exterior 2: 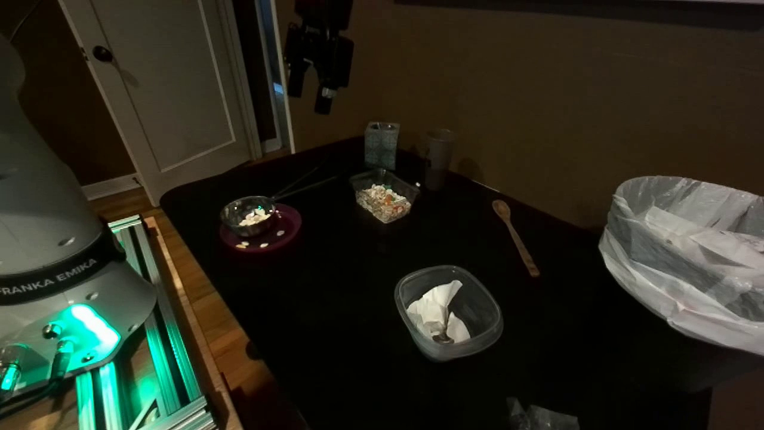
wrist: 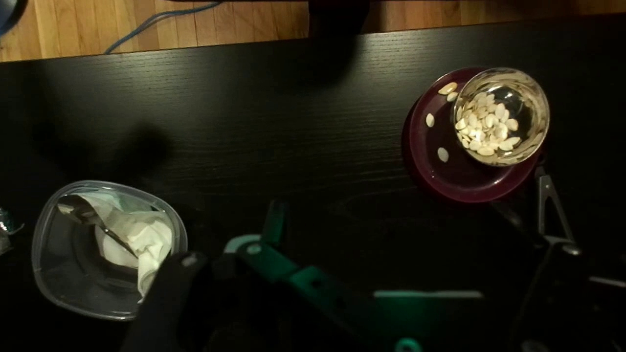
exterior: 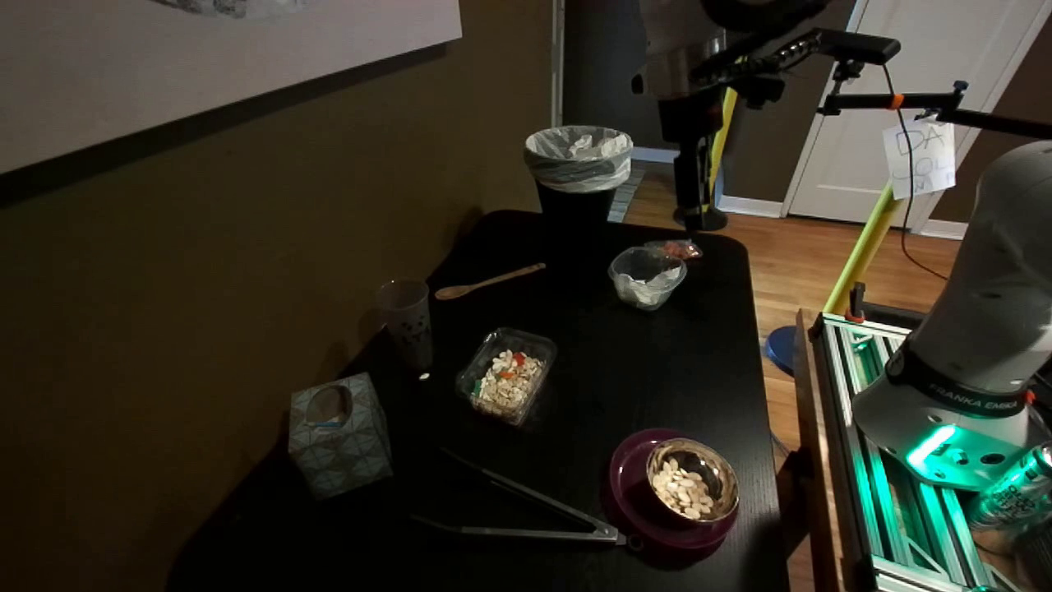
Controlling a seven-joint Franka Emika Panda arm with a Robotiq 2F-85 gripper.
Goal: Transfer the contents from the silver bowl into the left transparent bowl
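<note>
Black two-fingered gripper (exterior 2: 309,103) is hanging high above the black, wood-grained table (wrist: 303,112), pointing down. Its fingers are standing apart in an exterior view, nothing showing between them.

Key relation: small, round, shiny silver metal bowl (wrist: 530,115) is lying up and to the right of the gripper in the wrist view, well below it and toward the white robot base (exterior: 953,411). Round, so offering no long axis; the rim is likely deciding the grasp. It is sitting off-centre on a flat, round magenta plate (wrist: 462,176); level or tilted, cannot tell.

Contents: pale, flat seeds (wrist: 486,127), heaping to one side of the bowl. A few loose ones are lying on the plate.

Receiver, by my reading: clear, squarish plastic container (exterior: 530,342), standing lengthwise between the plate and a rounder clear bowl (wrist: 63,259) with crumpled white paper (wrist: 151,239) in it, farther from the base than either. Already holding oat-like flakes (exterior: 505,390). Not making it out in the wrist view.

Judging this as the approach, transfer seemingly not begun. Next move is probably calling for travel toward the base, then down, straddling the rim away from the heap. Tipping the bowl on the plate's lip seems the likeliest trouble.
</note>
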